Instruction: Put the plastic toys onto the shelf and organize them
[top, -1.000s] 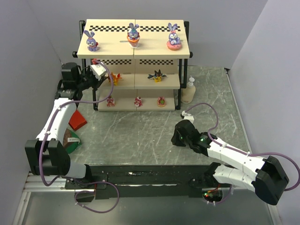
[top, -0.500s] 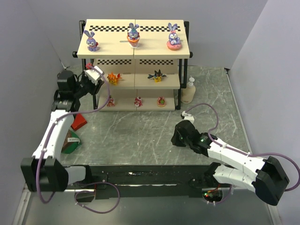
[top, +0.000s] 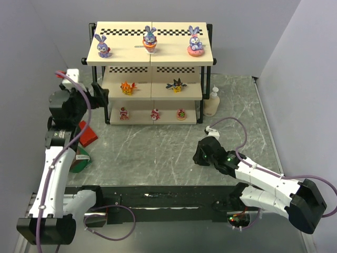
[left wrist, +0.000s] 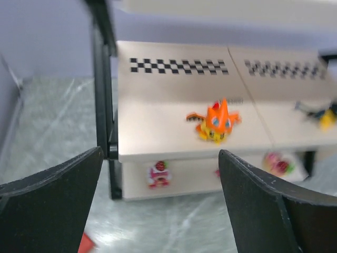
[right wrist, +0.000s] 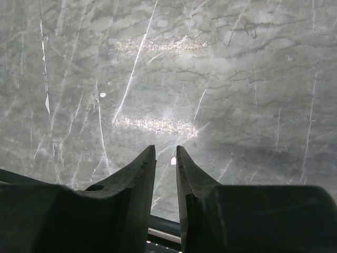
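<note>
The shelf point(top: 126, 55) stands at the back of the table. Three purple-blue bunnies point(top: 150, 41) sit on its top board. On the middle board stand the orange spiky creature point(top: 128, 87) and the dark winged one point(top: 177, 85). Three red-pink figures point(top: 155, 113) line the bottom board. My left gripper point(top: 101, 95) hovers just left of the shelf, open and empty. Its wrist view looks at the shelf point(left wrist: 158, 134) with the orange creature point(left wrist: 216, 121) and a red-pink figure point(left wrist: 159, 173) beyond the left gripper point(left wrist: 160, 153). My right gripper point(top: 199, 154) hangs low over bare table, its jaws a narrow gap apart, empty point(right wrist: 166, 150).
A cream pump bottle point(top: 212, 103) stands at the shelf's right end. A red block point(top: 85, 133) and a green round object point(top: 79, 161) lie on the table under the left arm. Grey walls close in on both sides.
My left gripper has opened wide and drawn back leftward from the middle board, leaving the orange spiky creature standing there. The right arm has barely moved.
</note>
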